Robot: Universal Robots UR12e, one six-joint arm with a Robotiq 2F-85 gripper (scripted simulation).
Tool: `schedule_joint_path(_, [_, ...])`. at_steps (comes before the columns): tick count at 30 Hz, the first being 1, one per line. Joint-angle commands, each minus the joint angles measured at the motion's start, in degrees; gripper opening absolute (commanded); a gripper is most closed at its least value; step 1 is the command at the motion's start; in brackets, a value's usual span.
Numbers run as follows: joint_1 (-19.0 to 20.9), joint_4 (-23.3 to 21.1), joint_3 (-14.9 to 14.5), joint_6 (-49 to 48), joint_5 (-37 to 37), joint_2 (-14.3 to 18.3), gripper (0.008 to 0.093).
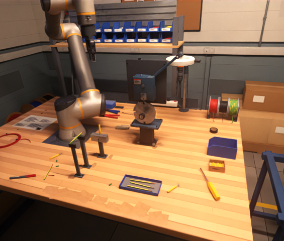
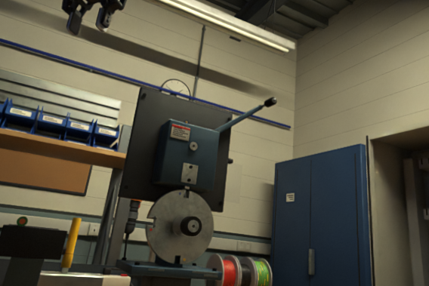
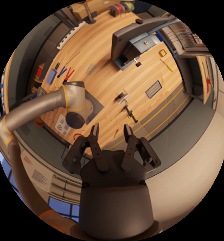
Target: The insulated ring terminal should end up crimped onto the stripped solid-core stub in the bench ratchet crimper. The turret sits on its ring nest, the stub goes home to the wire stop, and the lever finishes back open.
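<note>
The round steel turret [image 1: 144, 112] sits just under the blue crimper head [image 1: 144, 87] on a pedestal at mid-bench. The crimper's lever [image 1: 166, 66] is raised, slanting up to the right. My gripper [image 1: 93, 57] hangs high above the bench, left of the crimper and well clear of it. It is open and holds nothing. A yellow insulated terminal [image 1: 99, 128] stands upright on a grey block on a short post. A yellow-green wire stub [image 1: 75, 137] rests tilted across two thin black stands beside it. The wrist camera looks down on the whole bench past my gripper [image 3: 111, 133].
Cardboard boxes [image 1: 270, 103] stand off the right end. A blue tray [image 1: 140, 184] with yellow stubs lies near the front edge. A yellow-handled screwdriver [image 1: 210, 187], a blue bin [image 1: 222, 147] and wire spools [image 1: 223, 106] occupy the right side. A red wire coil [image 1: 5, 140] lies on the left.
</note>
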Motion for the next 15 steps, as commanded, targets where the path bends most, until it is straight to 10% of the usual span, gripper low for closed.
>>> schedule_joint_path(1, [0.0, 0.0, 0.0, 0.0, 0.0, 0.0, 0.0640])
schedule_joint_path(15, [-0.6, -9.0, 3.1, -15.4, 0.0, 6.0, 0.0640])
